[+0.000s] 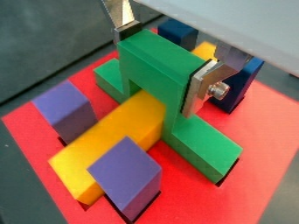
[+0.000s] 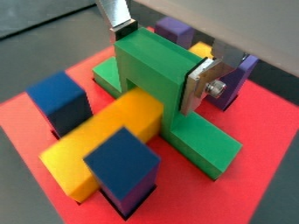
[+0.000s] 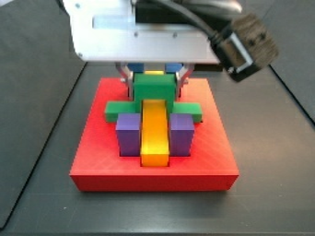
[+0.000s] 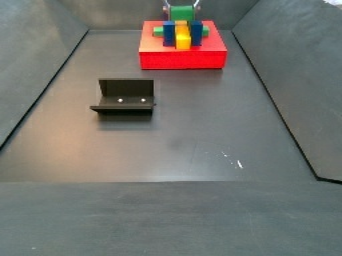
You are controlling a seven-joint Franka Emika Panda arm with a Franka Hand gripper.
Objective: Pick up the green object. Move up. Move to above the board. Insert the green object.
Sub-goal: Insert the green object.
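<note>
The green object (image 1: 163, 83) sits on the board (image 1: 263, 131), arching over the yellow bar (image 1: 111, 140). The gripper (image 1: 158, 66) is over the board, and its fingers (image 1: 208, 80) are clamped on the raised middle cube from both sides.
</note>
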